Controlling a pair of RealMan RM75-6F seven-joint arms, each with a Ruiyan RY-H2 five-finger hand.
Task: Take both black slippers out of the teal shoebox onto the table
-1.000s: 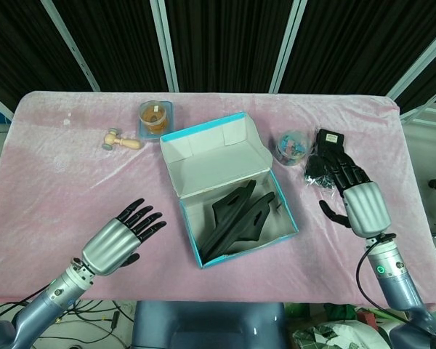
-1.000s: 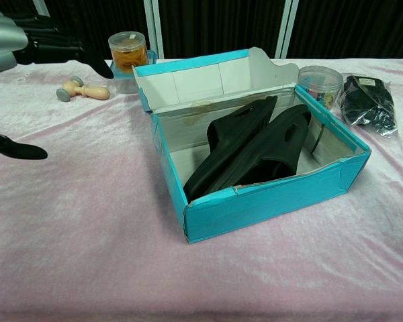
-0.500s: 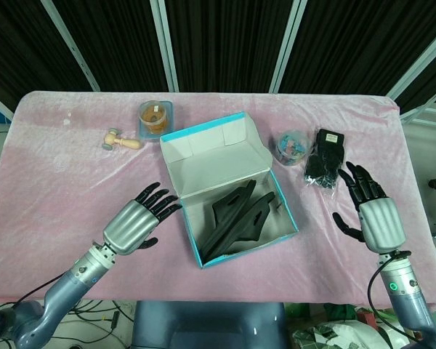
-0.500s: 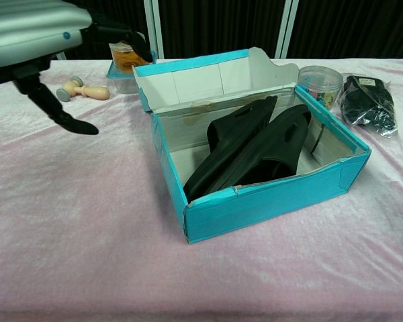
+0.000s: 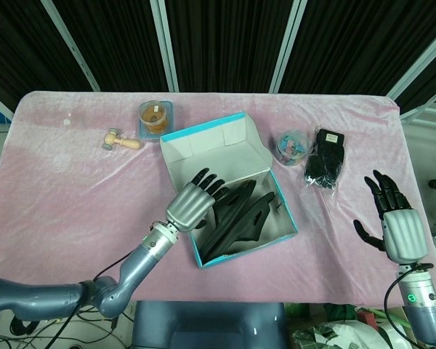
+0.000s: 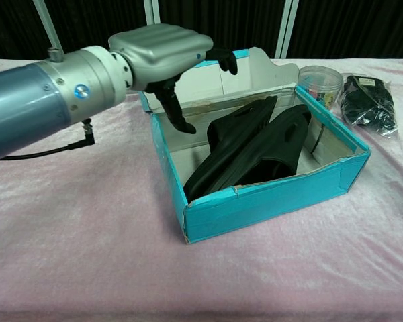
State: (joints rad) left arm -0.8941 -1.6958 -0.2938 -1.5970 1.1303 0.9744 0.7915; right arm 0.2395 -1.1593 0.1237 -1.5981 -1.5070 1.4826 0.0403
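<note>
Two black slippers (image 5: pixel 236 217) (image 6: pixel 255 151) lie side by side inside the teal shoebox (image 5: pixel 285 234) (image 6: pixel 275 200), whose white lid flap stands up at the back. My left hand (image 5: pixel 195 201) (image 6: pixel 164 52) hovers over the box's left wall, fingers spread above the slippers, holding nothing. My right hand (image 5: pixel 392 218) is far right near the table edge, open, fingers spread, away from the box; the chest view does not show it.
A wooden mallet (image 5: pixel 122 139) and a jar on a teal lid (image 5: pixel 155 118) sit behind the box on the left. A clear tub (image 5: pixel 291 145) (image 6: pixel 320 82) and a bagged black item (image 5: pixel 325 166) (image 6: pixel 369 102) lie right of the box. Pink cloth (image 5: pixel 73 189) covers the table.
My left hand swept right from the open cloth to above the box's left side. My right hand drew back toward the near right edge.
</note>
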